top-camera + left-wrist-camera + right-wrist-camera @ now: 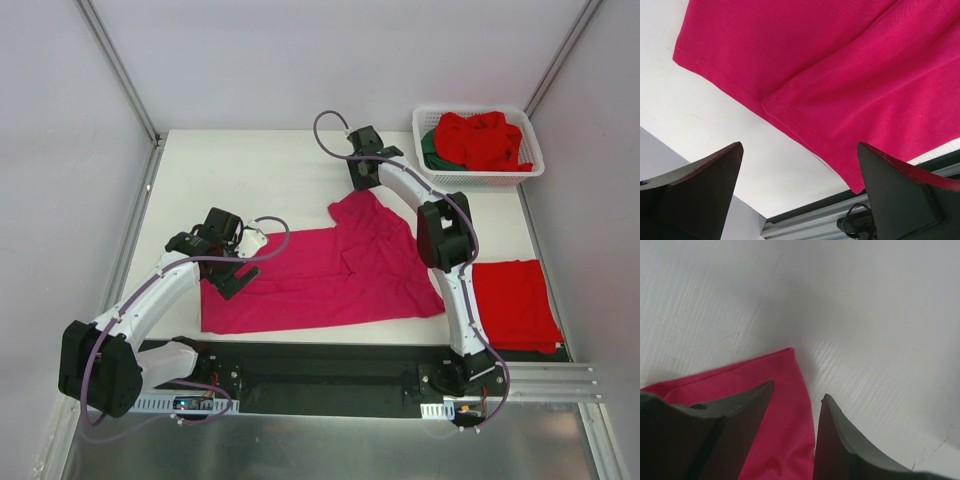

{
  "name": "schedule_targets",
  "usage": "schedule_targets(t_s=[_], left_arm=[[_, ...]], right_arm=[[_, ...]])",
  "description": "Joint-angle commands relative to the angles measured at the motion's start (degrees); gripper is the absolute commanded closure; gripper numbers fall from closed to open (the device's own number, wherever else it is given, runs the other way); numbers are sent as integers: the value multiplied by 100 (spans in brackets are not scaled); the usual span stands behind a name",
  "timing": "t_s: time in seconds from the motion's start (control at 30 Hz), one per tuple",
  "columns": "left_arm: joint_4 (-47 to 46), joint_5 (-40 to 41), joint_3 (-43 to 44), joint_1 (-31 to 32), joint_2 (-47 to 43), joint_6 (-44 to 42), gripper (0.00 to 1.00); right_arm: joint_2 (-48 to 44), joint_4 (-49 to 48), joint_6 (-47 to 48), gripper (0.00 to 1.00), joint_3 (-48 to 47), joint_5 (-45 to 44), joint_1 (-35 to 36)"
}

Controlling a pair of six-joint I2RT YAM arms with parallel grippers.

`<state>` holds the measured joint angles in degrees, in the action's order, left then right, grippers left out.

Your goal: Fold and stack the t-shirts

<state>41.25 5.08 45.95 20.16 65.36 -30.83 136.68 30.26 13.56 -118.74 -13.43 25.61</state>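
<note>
A magenta-pink t-shirt lies spread on the white table, with one part folded up toward the far side. My left gripper is open and empty just above the shirt's left edge. The left wrist view shows the shirt's hems beyond the wide-apart jaws. My right gripper is at the shirt's far corner. In the right wrist view its jaws stand open astride that corner. A folded red t-shirt lies at the right. More red shirts and a dark green one are in the basket.
The white slotted basket stands at the far right corner. A black strip and metal rail run along the near edge by the arm bases. Grey walls enclose the table on three sides.
</note>
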Motion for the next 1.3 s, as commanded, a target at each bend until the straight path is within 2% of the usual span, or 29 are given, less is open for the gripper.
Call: schedule_targets(t_s=[0.0, 0.53, 0.67, 0.7, 0.8, 0.87, 0.9, 0.93, 1.1, 1.17, 1.2, 1.27], left_arm=[[128, 28, 19, -4, 12, 68, 1], [128, 89, -25, -4, -41, 51, 1], [137, 89, -16, -4, -41, 51, 1], [137, 89, -8, -4, -41, 51, 1], [146, 107, -8, -4, -41, 33, 1], [137, 133, -8, -4, -41, 33, 1], [137, 160, 1, -4, -32, 24, 1], [137, 186, 19, -4, -15, 16, 1], [137, 186, 72, -4, 20, 7, 1], [146, 186, 80, -4, 38, 7, 1], [137, 195, 80, -4, 47, 7, 1], [146, 186, 80, -4, 47, 24, 1]], right_arm=[[16, 112, -47, 52, -308, 95, -56], [447, 454, 6, 51, -879, 683, -144], [561, 656, 41, 42, -1046, 737, -170], [561, 691, 50, 36, -1037, 728, -179], [579, 735, 59, 36, -1046, 710, -179], [588, 736, 50, 47, -1064, 737, -187], [588, 736, 41, 61, -1064, 745, -205], [588, 736, 41, 67, -1055, 737, -205], [535, 674, 50, 84, -1011, 702, -214], [491, 622, 50, 87, -915, 675, -231], [447, 543, 50, 93, -871, 701, -231], [394, 446, 50, 97, -765, 640, -240]])
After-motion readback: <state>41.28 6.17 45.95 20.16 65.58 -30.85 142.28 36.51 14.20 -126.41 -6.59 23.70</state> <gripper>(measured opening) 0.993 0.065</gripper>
